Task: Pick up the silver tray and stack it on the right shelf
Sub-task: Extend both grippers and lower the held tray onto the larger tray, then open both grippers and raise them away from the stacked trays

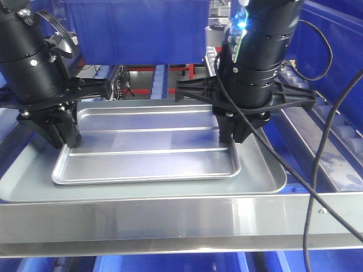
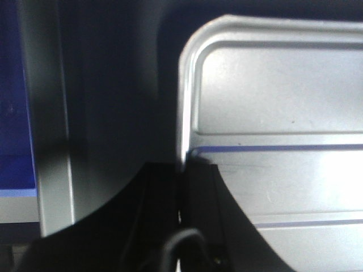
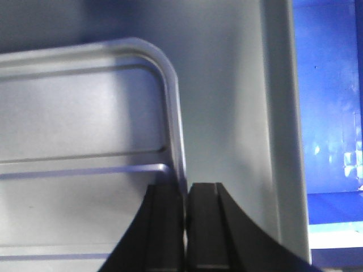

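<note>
Nearest, along the bottom of the front view, runs a broad stainless bar [image 1: 170, 218], one strip spanning the frame; I cannot tell whether it belongs to the right shelf.

Just beyond it, in the middle of the frame, lie two trays, one inside the other. The silver tray [image 1: 147, 144], with two long ridges across its floor, sits on the larger dull grey tray [image 1: 264, 175], which shows as a smooth border around it.

Two hands are down on the silver tray, one at each short end, which looks like a balanced two-sided hold so the tray can be lifted level off the grey one. The left hand [image 1: 63, 136] is at the left of the frame; its wrist view shows the dark fingers [image 2: 195, 215] drawn almost together with the tray's rim running into the narrow slit between them. The right hand [image 1: 235, 135] mirrors it at centre right, its fingers [image 3: 167, 232] pinched nearly closed on the opposite rim.

Farther back, at the upper middle, hangs one blue bin [image 1: 136, 22]. At the far right edge, a lane of pale rollers [image 1: 334, 127] slants away, probably the right shelf.
</note>
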Available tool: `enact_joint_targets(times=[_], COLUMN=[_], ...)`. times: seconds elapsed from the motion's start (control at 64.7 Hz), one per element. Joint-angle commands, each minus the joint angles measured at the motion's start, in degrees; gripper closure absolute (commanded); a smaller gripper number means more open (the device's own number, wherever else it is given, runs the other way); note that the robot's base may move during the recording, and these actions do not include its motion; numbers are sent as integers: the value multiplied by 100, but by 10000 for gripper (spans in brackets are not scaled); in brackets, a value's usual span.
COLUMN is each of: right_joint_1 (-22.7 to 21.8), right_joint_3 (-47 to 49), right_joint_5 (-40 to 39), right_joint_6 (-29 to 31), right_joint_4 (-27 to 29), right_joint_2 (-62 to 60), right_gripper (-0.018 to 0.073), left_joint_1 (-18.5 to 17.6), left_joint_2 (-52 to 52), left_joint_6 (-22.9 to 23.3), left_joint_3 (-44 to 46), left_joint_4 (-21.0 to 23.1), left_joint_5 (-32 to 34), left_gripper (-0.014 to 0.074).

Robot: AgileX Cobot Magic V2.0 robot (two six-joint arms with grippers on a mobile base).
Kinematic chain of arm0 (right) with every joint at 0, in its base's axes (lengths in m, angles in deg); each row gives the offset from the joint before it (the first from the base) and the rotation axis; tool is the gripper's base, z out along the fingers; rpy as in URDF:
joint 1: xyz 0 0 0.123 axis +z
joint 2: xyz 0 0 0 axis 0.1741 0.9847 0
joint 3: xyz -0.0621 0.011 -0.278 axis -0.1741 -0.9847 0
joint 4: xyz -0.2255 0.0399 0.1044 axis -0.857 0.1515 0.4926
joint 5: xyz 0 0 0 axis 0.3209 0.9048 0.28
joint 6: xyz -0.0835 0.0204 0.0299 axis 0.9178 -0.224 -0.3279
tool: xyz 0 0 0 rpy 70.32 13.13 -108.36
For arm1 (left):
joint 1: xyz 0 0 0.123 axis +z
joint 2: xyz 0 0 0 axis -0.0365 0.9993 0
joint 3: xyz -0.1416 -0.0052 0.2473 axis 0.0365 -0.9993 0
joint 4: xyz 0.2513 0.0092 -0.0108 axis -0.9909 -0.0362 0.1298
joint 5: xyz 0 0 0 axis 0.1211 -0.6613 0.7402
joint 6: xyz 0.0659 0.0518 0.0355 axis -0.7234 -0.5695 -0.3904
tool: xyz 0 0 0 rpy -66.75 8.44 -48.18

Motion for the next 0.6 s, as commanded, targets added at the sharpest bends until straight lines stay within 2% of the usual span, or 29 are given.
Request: enact_joint_targets(times=[0.0,0.17,0.309,0.495,0.588], right_joint_1=[13,13,13,19,19], right_joint_3=[263,263,263,263,263], right_joint_5=[-780,-779,-779,-717,-687], right_joint_6=[-31,-31,-31,-31,-31], right_joint_4=[-20,-20,-20,-20,-20], right_joint_2=[-300,-300,-300,-300,-300], right_gripper=[503,500,500,494,406], left_joint_1=[-58,-58,-83,-92,-92], left_joint_2=[-249,-249,-249,-249,-236], left_joint_6=[-49,-49,-49,-49,-49], left_joint_3=[187,187,197,258,258], left_joint_4=[302,268,-129,-142,7], left_joint_5=[234,286,157,-16,-43], left_gripper=[696,696,696,694,692])
